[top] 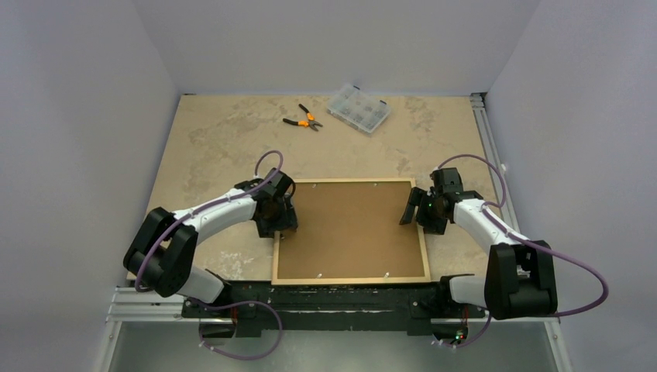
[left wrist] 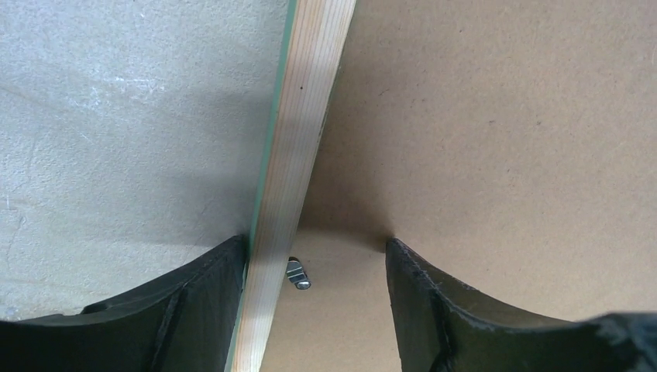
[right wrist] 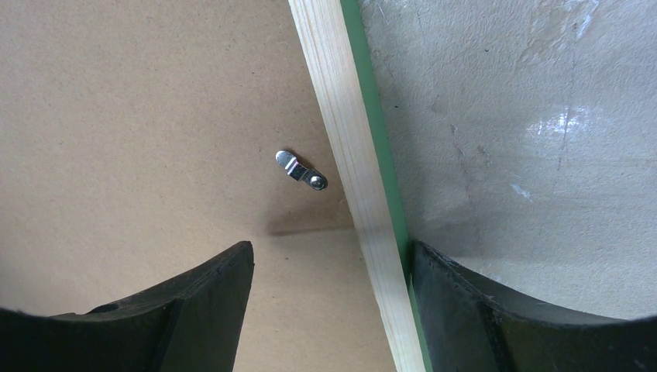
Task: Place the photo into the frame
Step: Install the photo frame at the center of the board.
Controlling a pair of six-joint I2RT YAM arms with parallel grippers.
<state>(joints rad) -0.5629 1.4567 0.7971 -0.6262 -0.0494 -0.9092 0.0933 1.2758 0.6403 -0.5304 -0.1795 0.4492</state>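
Pale walls [top: 77, 93] close in a mottled beige table [top: 225, 139]. On it the left gripper [left wrist: 314, 248] stands with its jaws spread wide, holding nothing. They straddle the left rail of the frame [left wrist: 298, 139]: one finger sits just outside on the table side, the other over the brown backing board [top: 349, 229]. A small metal clip [left wrist: 297, 273] lies between them. The right gripper [right wrist: 331, 248] is parted the same way across the right rail, with another clip [right wrist: 301, 170] just ahead of it. The frame lies flat, wood back up, at the near middle of the table between both arms. Orange-handled pliers [top: 304, 119] and a clear parts box [top: 358, 108] rest by the far edge.
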